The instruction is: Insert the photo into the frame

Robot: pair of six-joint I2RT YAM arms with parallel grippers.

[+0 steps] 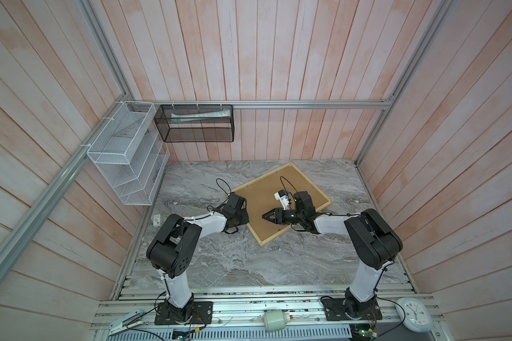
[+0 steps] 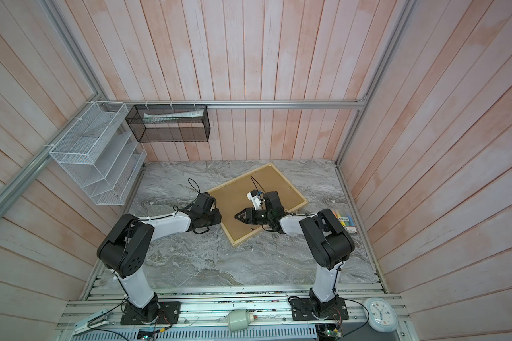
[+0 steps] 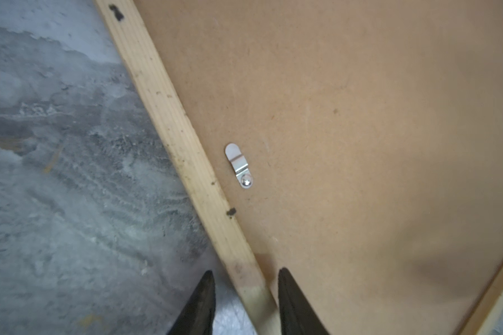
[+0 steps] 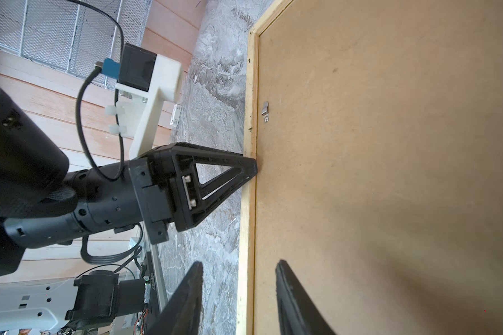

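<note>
Lying back-up on the table point(image 1: 219, 259), the frame point(image 1: 259, 192) sits just toward 1 o'clock of the table's middle in both top views. Its long axis runs from about 8 o'clock to 2 o'clock, so the short rail point(image 3: 169, 116) nearest the arms runs from 11 to 5 o'clock. The coming move turns on that rail, since both claws are at it. The left claw point(image 3: 245, 269) comes in from 8 o'clock and stands part-open astride the rail, one finger over the table and the other over the back board point(image 3: 360, 116). Table shows between the outer finger and the wood, so it clamps nothing. In the right wrist view its tip meets the rail's inner edge. The right claw point(image 4: 239, 262) reaches across the board from 3 o'clock, pointing to 9 o'clock, also part-open and empty, nearer the rail's 5 o'clock end. A metal clip point(image 3: 240, 166) lies on the board just inside the rail and lengthwise along it, farther toward 11 o'clock than either claw. The left claw looks the nearer, so turning the clip or lifting this edge would likely fall to it. The photo shows in no view, and whether it lies under the board cannot be told.
</note>
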